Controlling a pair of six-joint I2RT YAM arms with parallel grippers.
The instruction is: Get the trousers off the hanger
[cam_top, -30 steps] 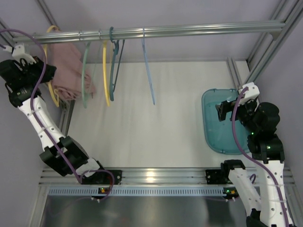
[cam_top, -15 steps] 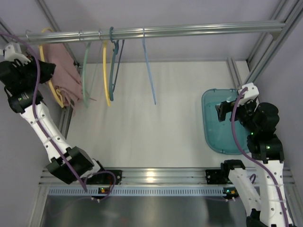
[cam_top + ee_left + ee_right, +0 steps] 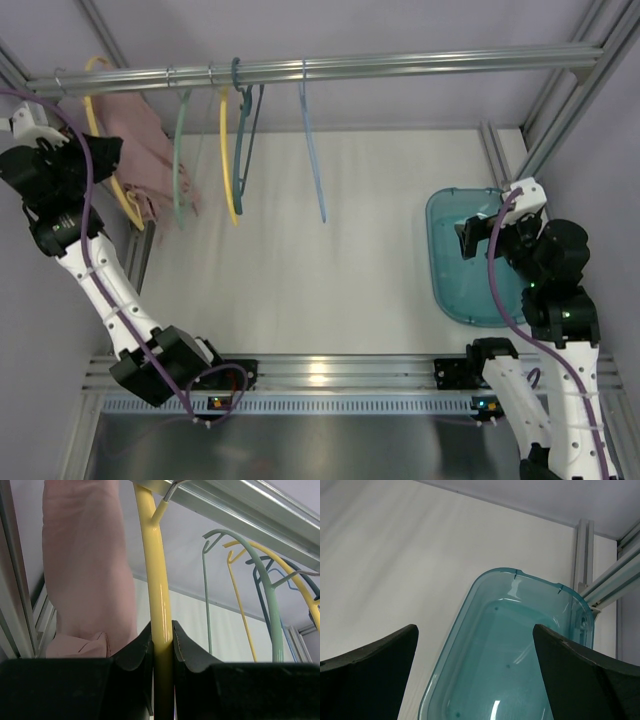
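left wrist view, left gripper [image 3: 161, 636]: both pads pressed onto the yellow tube of the hanger [image 3: 155, 560], pinching it between them
left wrist view, hanger: runs straight up from the jaws to its metal hook on the rail [image 3: 240, 505]
left wrist view, trousers [image 3: 85, 565]: dusty pink, left of and above the jaws, lying against the hanger (a fold sits by the left finger)
top view, trousers: draped on the hanger just beyond the left jaws
top view, other stock: pale green hanger [image 3: 176, 165], second yellow hanger [image 3: 222, 155], teal hanger [image 3: 237, 160], light blue hanger [image 3: 313, 150], all further along the rail from the left jaws
top view, right gripper [image 3: 466, 238]: over the teal tub [image 3: 450, 290]
right wrist view, right gripper: jaws spread wide, nothing between them
right wrist view, tub: beyond the jaws, framed between them, on the white table [image 3: 385, 555]
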